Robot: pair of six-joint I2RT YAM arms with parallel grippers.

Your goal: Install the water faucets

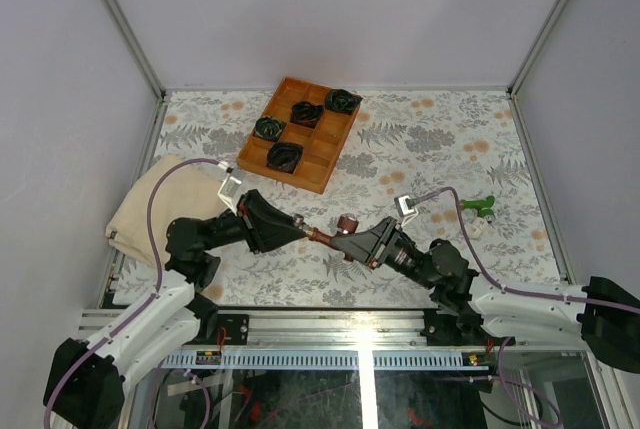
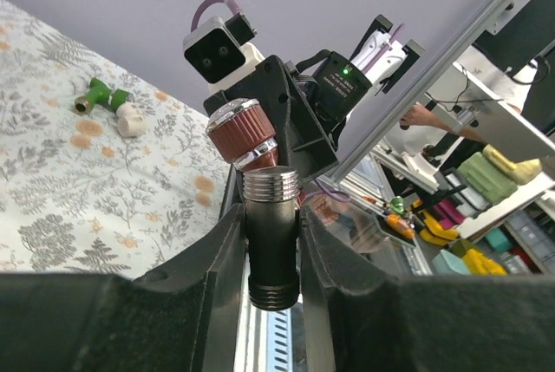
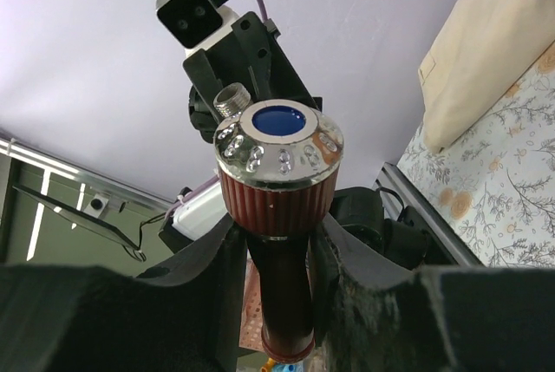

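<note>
One of the water faucets, dark red-brown [image 1: 330, 237], hangs above the table between both grippers. My left gripper [image 1: 303, 230] [image 2: 271, 225] is shut on its dark stem [image 2: 271, 255], which has a silvery threaded end. Its ribbed knob [image 2: 244, 127] sits just beyond. My right gripper [image 1: 347, 243] [image 3: 282, 242] is shut on the red-brown body [image 3: 286, 290] below the knob's silvery cap [image 3: 279, 142]. The bright green faucet [image 1: 478, 207] [image 2: 102, 94] lies on the table at the right, apart from both grippers.
A small white piece [image 1: 477, 229] [image 2: 130, 118] lies beside the green faucet. A wooden tray [image 1: 325, 164] at the back centre holds several black-and-green coiled bundles [image 1: 306, 113]. A beige cloth [image 1: 165, 204] lies at the left, behind the left arm.
</note>
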